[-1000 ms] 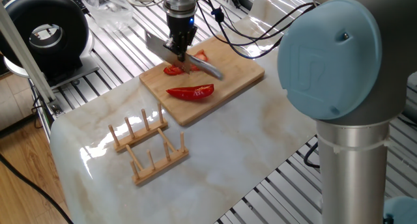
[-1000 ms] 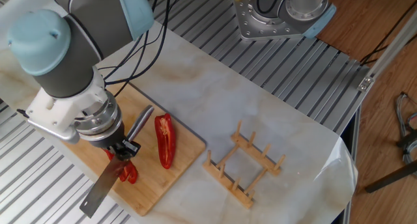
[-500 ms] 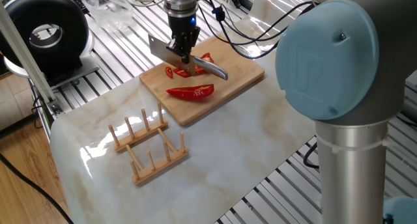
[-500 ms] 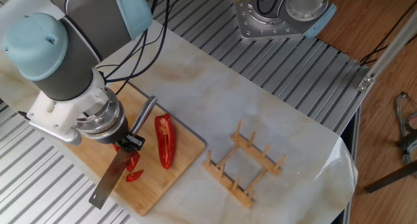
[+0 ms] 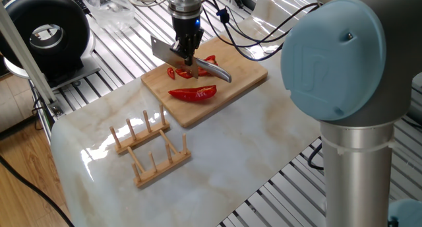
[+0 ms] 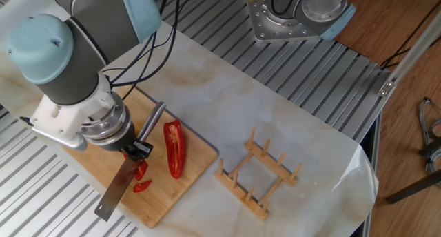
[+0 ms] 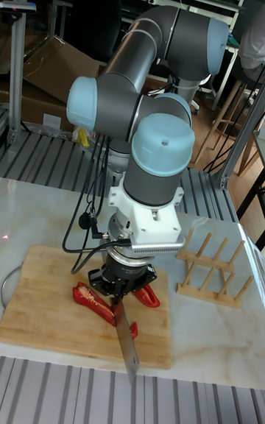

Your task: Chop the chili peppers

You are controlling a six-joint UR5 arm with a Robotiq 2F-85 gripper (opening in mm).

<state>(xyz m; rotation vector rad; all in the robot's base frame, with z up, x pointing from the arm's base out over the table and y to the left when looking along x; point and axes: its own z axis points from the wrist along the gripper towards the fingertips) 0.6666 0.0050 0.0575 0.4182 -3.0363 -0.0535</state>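
On the wooden cutting board (image 5: 241, 74) lies one whole chili pepper half (image 5: 192, 93), long and glossy red. A second pepper is partly cut into pieces (image 5: 173, 73) under the knife (image 5: 165, 49). My gripper (image 5: 186, 55) is shut on the knife where blade meets handle, with the blade held over those cut pieces. The other fixed view shows my gripper (image 6: 140, 153), the knife blade (image 6: 116, 193), the whole half (image 6: 174, 149) and a loose red bit (image 6: 142, 187). In the tall fixed view my gripper (image 7: 120, 299) holds the blade (image 7: 126, 339) between red pieces (image 7: 87, 295).
A wooden peg rack (image 5: 148, 148) stands on the marble top in front of the board. A black round device (image 5: 46, 32) sits at the back left. My own arm's base (image 6: 296, 13) is mounted beyond the table. Cables hang down to the wrist.
The knife has shifted a little along the pepper, uncovering a freshly cut red bit. In the last half second almost nothing moved.
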